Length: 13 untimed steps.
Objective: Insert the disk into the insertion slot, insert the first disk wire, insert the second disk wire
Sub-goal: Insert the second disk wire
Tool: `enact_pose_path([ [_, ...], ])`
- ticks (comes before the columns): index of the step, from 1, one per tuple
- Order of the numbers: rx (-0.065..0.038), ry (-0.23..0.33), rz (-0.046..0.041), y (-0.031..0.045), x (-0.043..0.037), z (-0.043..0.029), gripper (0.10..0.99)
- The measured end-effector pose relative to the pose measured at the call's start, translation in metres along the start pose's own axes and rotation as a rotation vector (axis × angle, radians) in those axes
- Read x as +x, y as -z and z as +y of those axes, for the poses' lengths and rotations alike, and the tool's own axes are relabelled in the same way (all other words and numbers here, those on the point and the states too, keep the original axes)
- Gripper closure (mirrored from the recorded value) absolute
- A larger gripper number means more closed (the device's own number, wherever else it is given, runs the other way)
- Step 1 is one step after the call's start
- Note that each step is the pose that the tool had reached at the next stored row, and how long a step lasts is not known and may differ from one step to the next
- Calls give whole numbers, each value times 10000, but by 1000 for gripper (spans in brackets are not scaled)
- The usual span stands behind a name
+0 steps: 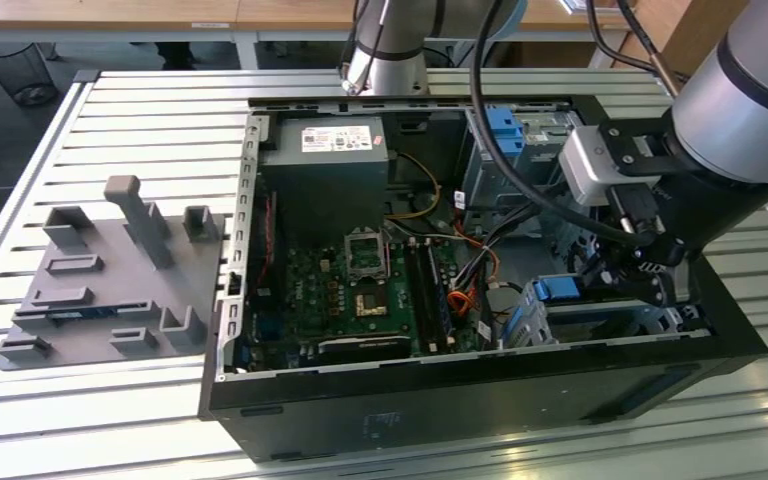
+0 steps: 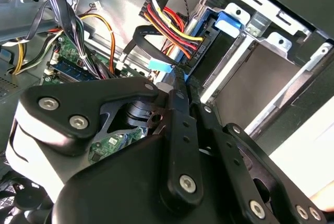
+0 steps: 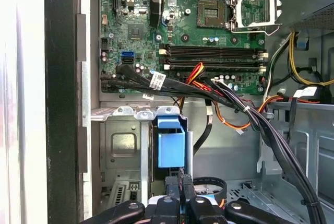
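Open black computer case (image 1: 491,385) on a ribbed aluminium table (image 1: 131,95); green motherboard (image 1: 357,285) exposed. Black gripper (image 1: 638,275) lowered at the grey sheet-metal insertion slot (image 1: 611,320), fingers (image 3: 175,195) nearly together on a thin black connector (image 2: 180,75). Blue-framed disk (image 3: 170,143) seated in the slot. Red-yellow-black wire bundle (image 2: 172,28) plugged beside it.

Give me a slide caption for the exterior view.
Robot arm's gripper reaches into the open computer case beside the blue-tabbed drive cage.
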<state>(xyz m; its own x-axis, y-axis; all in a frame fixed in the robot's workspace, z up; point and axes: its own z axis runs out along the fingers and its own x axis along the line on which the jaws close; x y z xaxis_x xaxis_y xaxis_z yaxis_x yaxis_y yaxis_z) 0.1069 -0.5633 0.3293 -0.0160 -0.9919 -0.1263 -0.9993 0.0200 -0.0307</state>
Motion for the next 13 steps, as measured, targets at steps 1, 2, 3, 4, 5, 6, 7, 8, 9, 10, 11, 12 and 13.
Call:
enact_pose_path([
  [1,0,0,0,-3,0,0,937],
  [2,0,0,1,-4,1,0,937],
  [3,0,0,2,-7,1,0,937],
  [4,0,0,-1,-12,1,0,937],
  [5,0,0,-2,-16,2,0,937],
  [6,0,0,-1,-20,2,1,937],
  [7,0,0,1,-22,3,0,937],
  [8,0,0,2,-22,3,0,937],
  [9,0,0,3,-22,3,0,937],
  [10,0,0,2,-23,3,0,937],
  [11,0,0,1,-23,3,0,937],
  [12,0,0,1,-24,3,0,937],
  [13,0,0,0,-24,3,0,937],
])
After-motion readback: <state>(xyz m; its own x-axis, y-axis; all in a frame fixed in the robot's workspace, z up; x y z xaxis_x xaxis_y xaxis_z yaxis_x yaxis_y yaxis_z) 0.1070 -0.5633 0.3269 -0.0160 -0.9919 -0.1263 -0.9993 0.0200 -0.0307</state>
